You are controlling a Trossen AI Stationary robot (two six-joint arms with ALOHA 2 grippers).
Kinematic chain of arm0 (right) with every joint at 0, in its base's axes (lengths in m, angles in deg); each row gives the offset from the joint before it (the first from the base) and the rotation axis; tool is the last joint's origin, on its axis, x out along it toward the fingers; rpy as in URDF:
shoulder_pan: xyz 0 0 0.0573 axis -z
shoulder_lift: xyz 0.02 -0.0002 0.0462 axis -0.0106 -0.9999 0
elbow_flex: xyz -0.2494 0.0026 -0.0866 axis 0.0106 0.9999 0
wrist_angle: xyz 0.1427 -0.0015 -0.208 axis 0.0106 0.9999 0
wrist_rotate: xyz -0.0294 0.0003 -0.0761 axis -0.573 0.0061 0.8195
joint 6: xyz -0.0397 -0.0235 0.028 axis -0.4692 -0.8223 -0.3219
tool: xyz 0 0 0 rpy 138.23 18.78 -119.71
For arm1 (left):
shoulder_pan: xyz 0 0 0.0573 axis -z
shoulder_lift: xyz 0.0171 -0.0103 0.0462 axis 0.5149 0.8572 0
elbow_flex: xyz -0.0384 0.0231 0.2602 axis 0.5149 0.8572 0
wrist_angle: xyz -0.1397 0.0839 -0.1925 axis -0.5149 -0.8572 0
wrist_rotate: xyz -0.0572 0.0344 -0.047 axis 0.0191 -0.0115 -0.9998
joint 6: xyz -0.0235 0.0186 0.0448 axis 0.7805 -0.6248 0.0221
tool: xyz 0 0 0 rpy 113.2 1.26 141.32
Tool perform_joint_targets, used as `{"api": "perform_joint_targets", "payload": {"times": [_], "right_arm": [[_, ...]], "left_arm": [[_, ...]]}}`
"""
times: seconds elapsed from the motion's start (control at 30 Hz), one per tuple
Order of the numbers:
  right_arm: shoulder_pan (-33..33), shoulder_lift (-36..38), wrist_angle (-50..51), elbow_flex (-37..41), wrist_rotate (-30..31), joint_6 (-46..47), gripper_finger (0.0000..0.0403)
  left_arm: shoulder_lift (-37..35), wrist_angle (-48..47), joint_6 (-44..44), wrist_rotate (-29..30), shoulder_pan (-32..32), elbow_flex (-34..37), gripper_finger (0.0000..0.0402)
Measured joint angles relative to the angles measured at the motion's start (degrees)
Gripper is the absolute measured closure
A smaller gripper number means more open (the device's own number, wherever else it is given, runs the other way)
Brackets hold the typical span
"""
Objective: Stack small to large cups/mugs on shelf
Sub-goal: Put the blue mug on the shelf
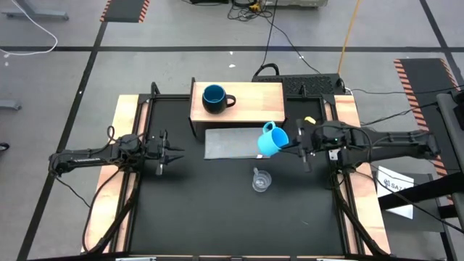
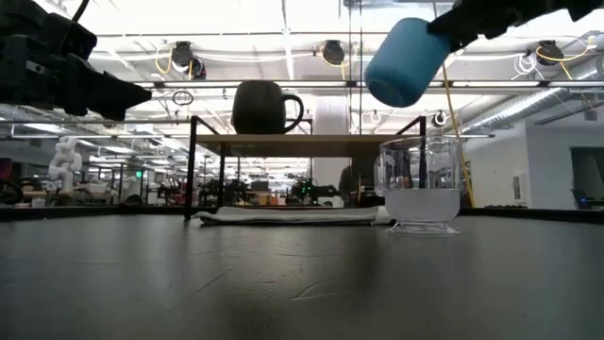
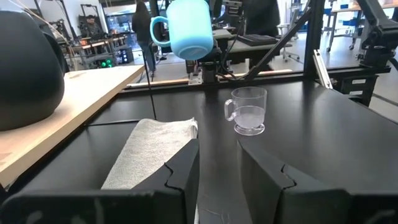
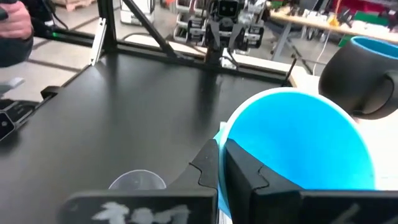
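Note:
The large navy mug stands upright on the wooden shelf at the far middle of the table. The small clear cup stands upright on the black table, nearer than the shelf; it also shows in the left wrist view. My right gripper is shut on the light-blue mug, high above the table between shelf and clear cup. My left gripper is open and empty above the table's left half, pointing right. My right gripper holds the light-blue mug by its rim wall, one finger inside the mug and one outside. The fingers come level from the table's right. The mug is lifted clear and tilted, its mouth toward the gripper and its handle on the far side.
A flat grey mat lies on the table just in front of the shelf. The shelf has dark legs. Wooden side boards border the black table on the left and right. A person shows in the room behind.

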Motion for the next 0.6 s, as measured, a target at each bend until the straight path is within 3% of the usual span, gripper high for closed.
{"api": "perform_joint_targets", "payload": {"times": [0.3, 0.5, 0.6], "right_arm": [[1.1, 6.3, -7.1, 9.2, 0.1, 1.7, 0.0403], [1.1, 7.4, -20.7, 16.3, 0.1, 0.5, 0.0403], [1.4, 7.3, -21.9, 18.3, 0.2, 0.0, 0.0403]], "left_arm": [[0.0, 0.0, 0.2, 0.0, 0.0, 0.0, 0.0293], [0.0, 0.0, 0.2, 0.0, 0.0, 0.0, 0.0293], [0.0, 0.0, 0.2, 0.0, 0.0, 0.0, 0.0293]]}}
